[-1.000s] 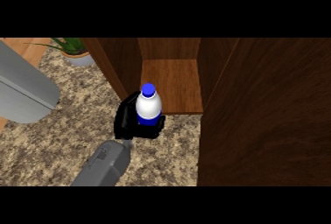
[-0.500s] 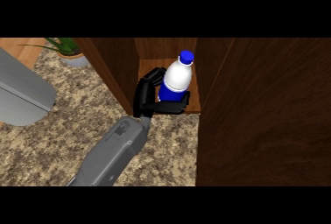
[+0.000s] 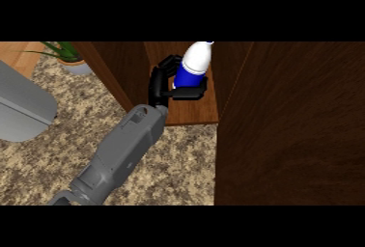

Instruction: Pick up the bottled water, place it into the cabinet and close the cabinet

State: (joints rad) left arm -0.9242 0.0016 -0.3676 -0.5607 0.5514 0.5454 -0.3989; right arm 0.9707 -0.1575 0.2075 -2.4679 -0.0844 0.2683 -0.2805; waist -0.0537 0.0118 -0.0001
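Nearest: speckled granite counter [image 3: 178,164] is filling the lower part of the view. The left forearm [image 3: 118,154], grey, is coming in from the lower edge left of centre and slanting up and to the right toward the cabinet.

Left edge: a large grey rounded shape [image 3: 21,106] is lying over the counter. Cannot tell what it is. No right hand is showing.

Right side: a broad dark wood panel [image 3: 292,120] is running from top to bottom of the view. It reads as the open cabinet door, standing beside the opening.

Middle: the cabinet's shelf [image 3: 192,112], a lighter brown board, is ending in a front edge just past the wrist. The left hand [image 3: 158,84], black, is sitting over this shelf, inside the opening.

Hand state: it is grasping the bottled water [image 3: 194,65]. The fingers [image 3: 168,61] are curling round the bottle's left and far side, and the thumb [image 3: 189,92] is crossing under its blue label on the near side.

Bottle: white upper body, blue band below. It is tilting, top leaning away and to the right. The top is running out of the view's upper edge, so the cap is not showing. The bottle is within the cabinet opening, above the shelf board. Cannot tell whether its base is touching the shelf, since the hand is covering it.

Farther: the cabinet's dark left wall [image 3: 118,67] is standing just left of the hand.

Farthest, upper left: a potted plant [image 3: 68,55] with thin green leaves is sitting on the counter, well apart from the hand.
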